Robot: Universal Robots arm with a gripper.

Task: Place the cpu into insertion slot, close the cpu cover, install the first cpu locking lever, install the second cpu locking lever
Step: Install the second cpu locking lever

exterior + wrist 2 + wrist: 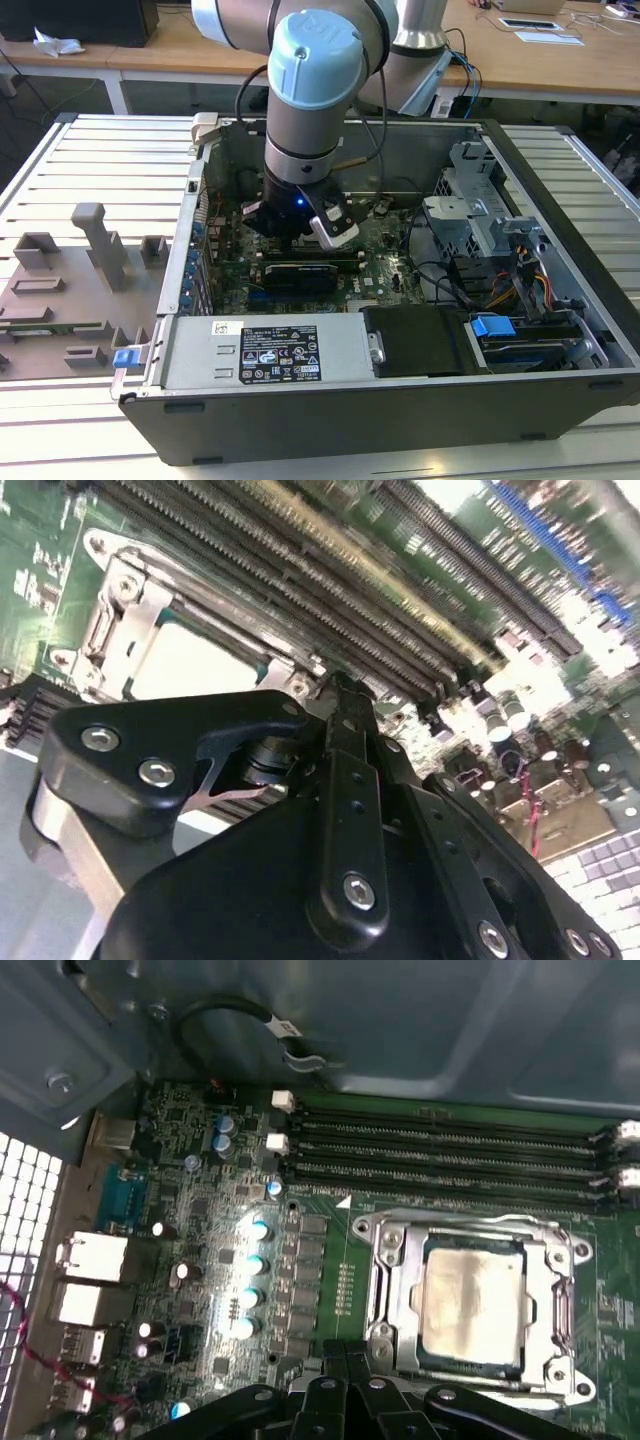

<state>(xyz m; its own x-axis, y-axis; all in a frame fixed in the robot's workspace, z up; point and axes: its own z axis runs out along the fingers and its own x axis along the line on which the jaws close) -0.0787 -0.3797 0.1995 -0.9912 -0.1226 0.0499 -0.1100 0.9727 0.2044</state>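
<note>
Gripper (345, 1400) fingers drawn together, holding nothing, just beside the socket. The cpu (470, 1300), lower right of the first wrist view, sits in the insertion slot beneath the closed cpu cover (395, 1280). Judged light, rigid, fragile; handle by its edges.

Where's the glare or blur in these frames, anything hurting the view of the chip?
First wrist view: the chip is sharp, with a dull patchy sheen on its top; bright glints on the capacitors. Second wrist view: the chip is washed out near white, the memory slots smear toward the far edge. Exterior view: evenly lit, with the arm shading the board.
</note>
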